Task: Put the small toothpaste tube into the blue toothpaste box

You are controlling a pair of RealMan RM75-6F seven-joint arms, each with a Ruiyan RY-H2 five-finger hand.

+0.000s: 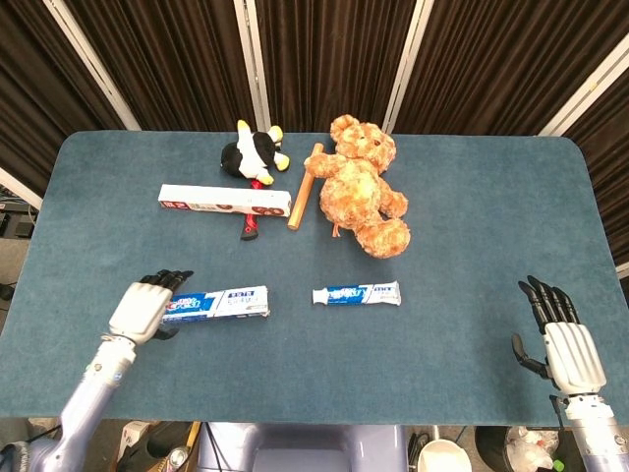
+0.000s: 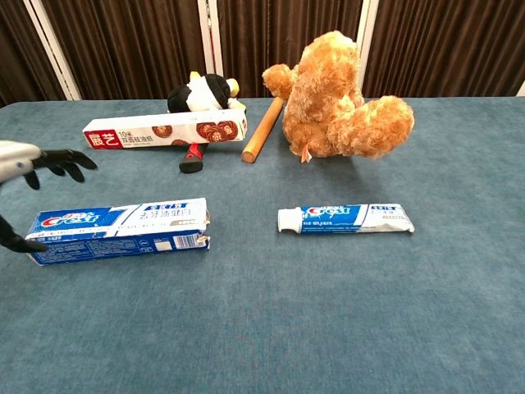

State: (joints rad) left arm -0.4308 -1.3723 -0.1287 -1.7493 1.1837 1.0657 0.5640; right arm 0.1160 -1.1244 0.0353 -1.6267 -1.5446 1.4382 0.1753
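A: Toothpaste tube [image 1: 356, 294] lies flat near the middle of the table [image 1: 472, 206], cap toward 9 o'clock, and nothing touches it. The blue toothpaste box [image 1: 218, 304] lies at 9 o'clock from it, apart, with its torn open end facing the tube.

B: Which step is in hand, you think?

A: I judge it is the reach for the box, so the task is only at its beginning. The left hand [image 1: 147, 309] is at the closed end of the box, fingers spread above it and thumb low beside it. In the chest view the fingers are not closed around it, so this hand holds nothing yet.

B: And the right hand [image 1: 564, 346]?

A: It is near the table edge at 4 o'clock from the tube, well apart, fingers stretched out and holding nothing.

B: What does the next move need?

A: Probably the left hand must close on the box and keep the opening free, while the right hand comes to the tube.

B: Is there room?

A: Yes. The cloth between right hand and tube is bare. The teddy bear [image 1: 361, 185] sits at 12 o'clock from the tube, near but not touching. The red-and-white box [image 1: 224, 201], the wooden stick [image 1: 304, 186] and the black-and-white plush toy [image 1: 253, 151] are further toward the far edge.
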